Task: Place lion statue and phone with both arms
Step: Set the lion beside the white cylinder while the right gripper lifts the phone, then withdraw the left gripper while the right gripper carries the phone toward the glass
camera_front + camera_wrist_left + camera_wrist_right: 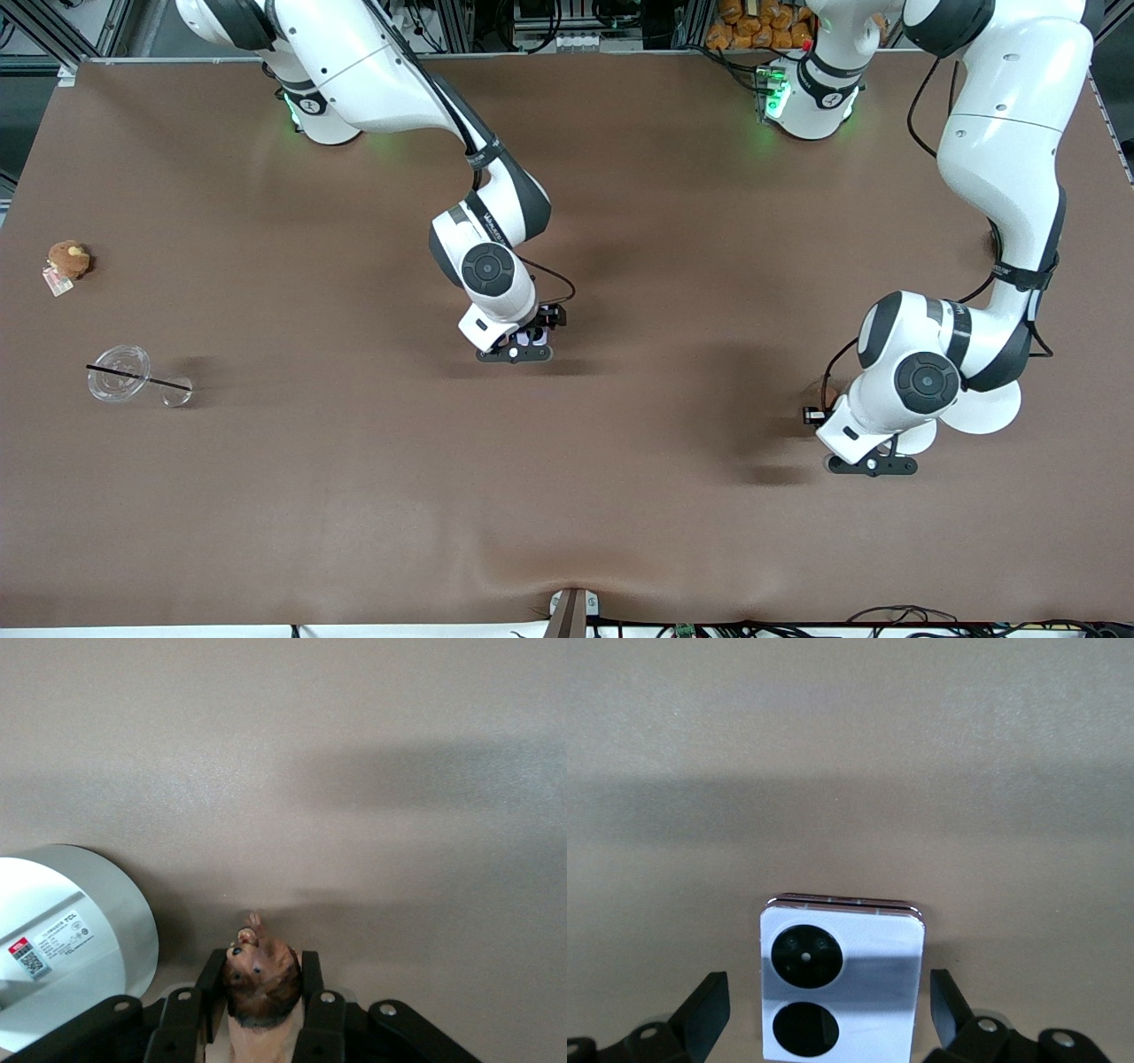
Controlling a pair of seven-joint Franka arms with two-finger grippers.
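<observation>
Firstly, legible writing: a white label with a red mark, a small code square and the letters "TCL" sits on the round white object beside the left hand seen in the left wrist view; the finer print cannot be read.

Left hand point(262, 1010): pressed together on the lion statue point(261, 979), a reddish-brown figurine pinched between the black fingers point(322, 1028). This hand is low over the brown counter point(620, 496) toward the left arm's end.

Right hand point(829, 1014): spread wide, its fingers point(704, 1014) standing apart from the phone point(842, 992) on either side. The phone, pale lavender with two black round lenses, lies on the counter between them, near the counter's middle. From the front, the right arm's wrist covers most of it.

Other items, all toward the right arm's end of the counter and well apart from both hands:
- round brown plush toy point(68, 259) with a small tag beside it;
- clear plastic lid point(118, 373) with a black straw point(139, 377) lying across it, nearer to the front camera than the plush toy.
</observation>
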